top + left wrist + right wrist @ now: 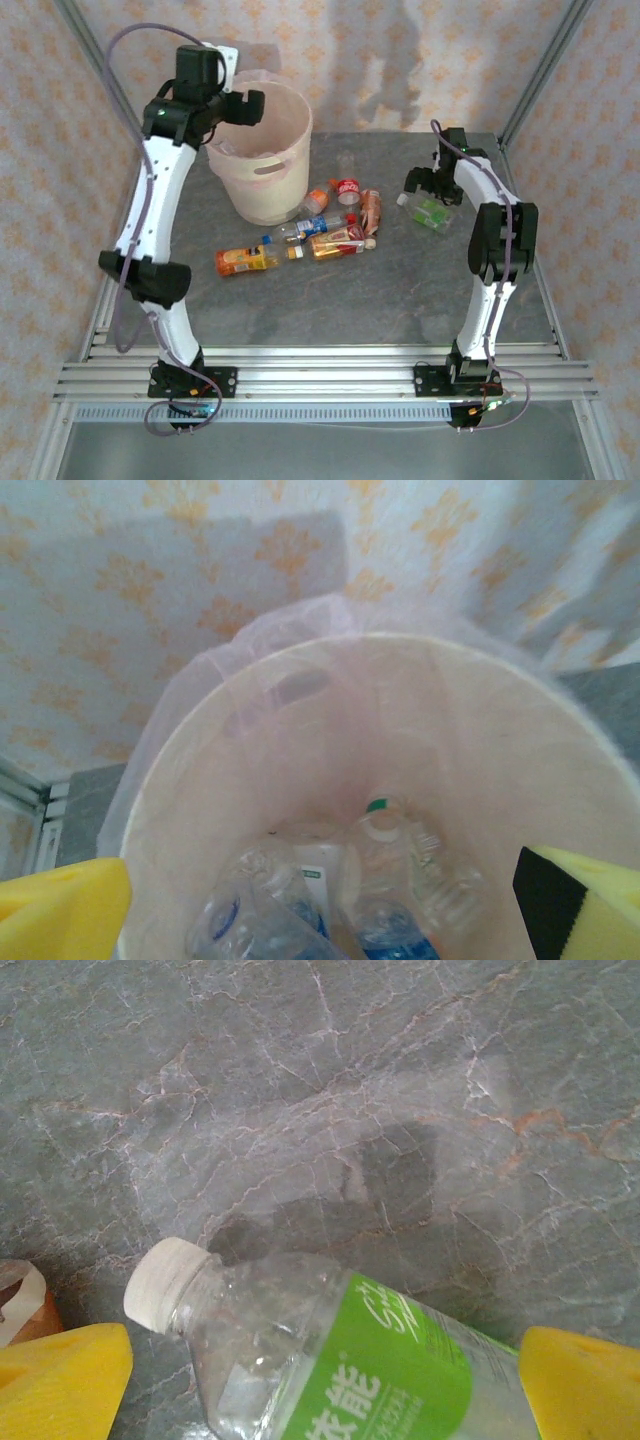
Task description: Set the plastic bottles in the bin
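Over the bin, far left of the table, the left gripper moves with its jaws wide apart and nothing between them. Its wrist view looks slantwise down at several plastic bottles already lying in the bottom.

Step in hand looks like the right arm's pick. The right gripper hovers low over the green-label bottle, jaws spread wide and not touching it. The bottle lies flat on the table's right side, well apart from the rest. Its white cap points up-left in the wrist view.

To do it well:
- The bottle's length runs roughly along the line between the yellow pads. The wrist probably needs turning so the jaws close across the body, not end to end.
- Go for the labelled middle. The cap end is narrow and the clear plastic looks slippery.
- Come down until the pads are just off the table, then close.

Around it:
- A loose cluster of bottles sits mid-table between this bottle and the bin. It includes an orange-drink bottle and a red-label bottle.
- Something orange-brown shows at the wrist view's left edge, possibly another bottle, but it is too cropped to tell.

In the way:
- The left arm is moving over the bin mouth and should clear before the right one arrives.
- Carry the bottle high over the cluster.
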### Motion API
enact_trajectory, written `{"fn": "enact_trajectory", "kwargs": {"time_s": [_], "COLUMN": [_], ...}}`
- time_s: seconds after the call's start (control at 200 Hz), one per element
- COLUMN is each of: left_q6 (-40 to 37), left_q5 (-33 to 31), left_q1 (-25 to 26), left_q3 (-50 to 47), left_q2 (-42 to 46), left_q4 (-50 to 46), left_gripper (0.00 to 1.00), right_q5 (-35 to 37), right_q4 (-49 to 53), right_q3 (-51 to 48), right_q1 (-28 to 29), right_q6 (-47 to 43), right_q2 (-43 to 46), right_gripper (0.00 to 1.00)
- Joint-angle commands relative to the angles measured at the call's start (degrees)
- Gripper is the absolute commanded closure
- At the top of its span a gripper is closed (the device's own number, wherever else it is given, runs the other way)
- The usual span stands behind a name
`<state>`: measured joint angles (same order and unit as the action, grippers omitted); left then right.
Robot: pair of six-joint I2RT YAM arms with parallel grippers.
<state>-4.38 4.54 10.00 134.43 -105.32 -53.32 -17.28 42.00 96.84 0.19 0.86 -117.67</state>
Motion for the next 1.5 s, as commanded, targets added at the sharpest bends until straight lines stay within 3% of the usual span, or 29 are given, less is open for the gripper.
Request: {"fn": "enact_trajectory", "kwargs": {"time_s": [0.0, 0.255, 0.776, 1.081, 1.496], "left_q6": [2.6, 5.8, 7.9, 9.9, 11.6], "left_q5": [4.3, 7.6, 6.1, 6.3, 5.9], "left_q1": [-0.5, 0.2, 2.3, 2.6, 2.7], "left_q3": [-2.8, -9.4, -18.1, -22.9, -24.8], "left_q2": [3.9, 10.8, 19.0, 22.2, 23.4], "left_q4": [0.6, 1.7, 3.9, 6.0, 7.3], "left_gripper": [0.0, 0.0, 0.0, 0.0, 0.0], "right_q5": [-1.3, -4.4, -10.1, -2.8, 3.5], "right_q4": [0.3, 1.3, -6.2, -6.9, -6.4], "right_q3": [2.4, 0.1, -18.4, -23.8, -22.9], "right_q1": [-0.3, -0.4, -0.1, 2.2, 5.5], "right_q6": [-2.6, -1.7, 6.0, 6.7, 5.7], "right_q2": [-1.5, -0.9, 13.3, 13.7, 9.1], "right_gripper": [0.01, 0.01, 0.01, 0.0, 0.11]}}
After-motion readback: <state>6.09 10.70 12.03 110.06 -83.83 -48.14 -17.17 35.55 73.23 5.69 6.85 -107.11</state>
